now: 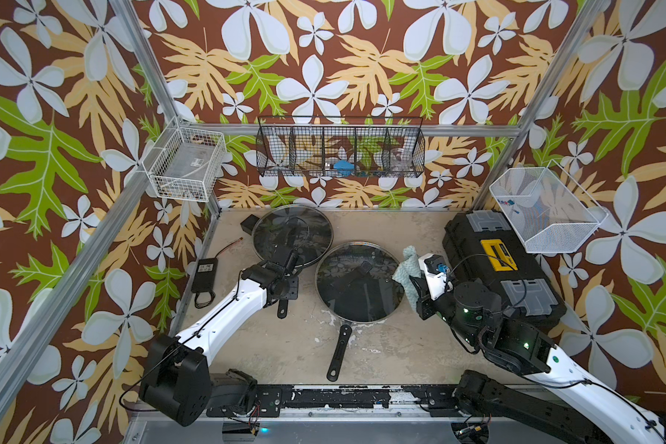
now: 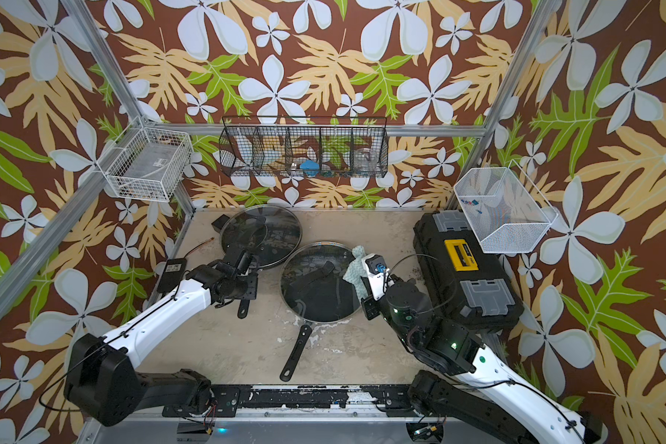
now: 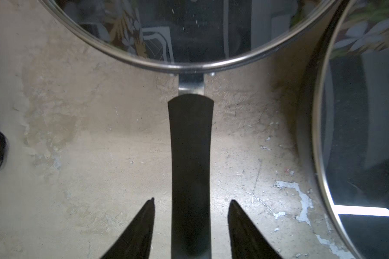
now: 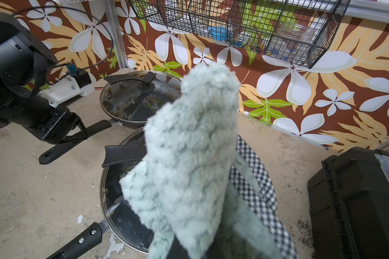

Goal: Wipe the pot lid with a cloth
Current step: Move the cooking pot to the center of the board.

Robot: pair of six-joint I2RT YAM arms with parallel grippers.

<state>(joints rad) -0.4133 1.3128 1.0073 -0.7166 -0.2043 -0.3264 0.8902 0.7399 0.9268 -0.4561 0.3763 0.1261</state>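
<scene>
Top views, step: judged to be the set-up before wiping. The pan is about to be steadied, and the cloth touches no glass.
Top views, pot lid: the round clear glass pot lid with a thin silvery rim and black handle [image 1: 292,232] sits on a black pan on the tabletop [image 1: 285,346]. It is just beyond the left gripper [image 1: 286,292], which hangs low over that pan's handle.
Top views, cloth: the small fluffy pale teal-mint microfibre cloth [image 1: 403,265] stands up out of the right gripper [image 1: 412,278], raised beside a second, similar glass lid [image 1: 358,284]. The pot lid is well apart from this gripper, past that second lid.
Left wrist, left gripper: the jaws are spread either side of the long black pan handle [image 3: 191,145], with a gap on both sides and nothing pinched.
Left wrist, pot lid: its rim lies straight ahead of the fingertips, at the handle's far end.
Right wrist, right gripper: it is pressed together on the cloth, though the fluffy fabric hides the jaws.
Right wrist, pot lid: it lies ahead of the cloth, beyond the second lid, untouched.
Next move: the left jaws likely need to close squarely on the pan handle. The right arm then has to carry the cloth over the second lid and lay it on the pot lid's glass, clear of the lid's own black handle.
</scene>
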